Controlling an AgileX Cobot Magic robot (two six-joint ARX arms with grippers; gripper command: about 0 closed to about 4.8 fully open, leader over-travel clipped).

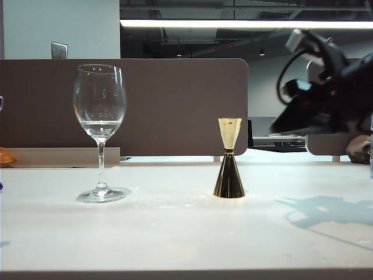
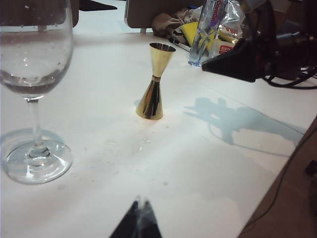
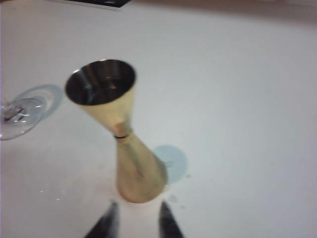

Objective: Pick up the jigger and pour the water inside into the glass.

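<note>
Right tool (image 3: 137,218) parted, empty, near jigger (image 3: 119,134); left tool (image 2: 138,220) shut, empty.

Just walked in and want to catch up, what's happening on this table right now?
A two-armed robot is set to pour from a gold jigger into a wine glass. The jigger stands upright on the white table, untouched, apart from the glass, which already holds a little water. The right gripper hangs to the side of the jigger's rim, jaws parted and empty. The left gripper sits back near the table's edge, holding nothing.
</note>
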